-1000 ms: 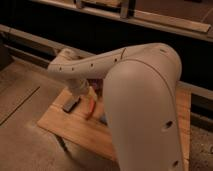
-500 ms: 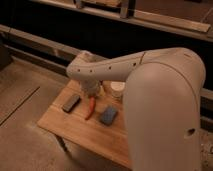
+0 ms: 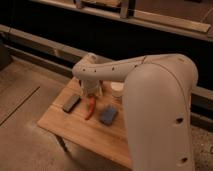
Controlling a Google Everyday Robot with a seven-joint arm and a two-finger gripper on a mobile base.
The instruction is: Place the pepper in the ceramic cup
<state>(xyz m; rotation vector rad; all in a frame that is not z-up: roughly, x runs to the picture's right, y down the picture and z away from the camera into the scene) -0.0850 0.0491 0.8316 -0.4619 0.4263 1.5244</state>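
The pepper (image 3: pixel 90 108) is slim and red-orange and lies on the wooden table (image 3: pixel 75 131), between a dark grey block and a blue block. My gripper (image 3: pixel 90 94) hangs from the white arm's wrist (image 3: pixel 88 74), directly over the pepper's upper end, well above it. The small white ceramic cup (image 3: pixel 117 90) stands at the back of the table, to the right of the gripper and partly hidden by the arm.
A dark grey rectangular block (image 3: pixel 71 103) lies left of the pepper. A blue block (image 3: pixel 108 115) lies right of it. My bulky white arm (image 3: pixel 160 105) covers the table's right side. A dark wall with rails runs behind.
The arm has swung right and pulled back, uncovering the blue block and the cup. The wrist has come down slightly over the pepper. The pepper has stayed in place.
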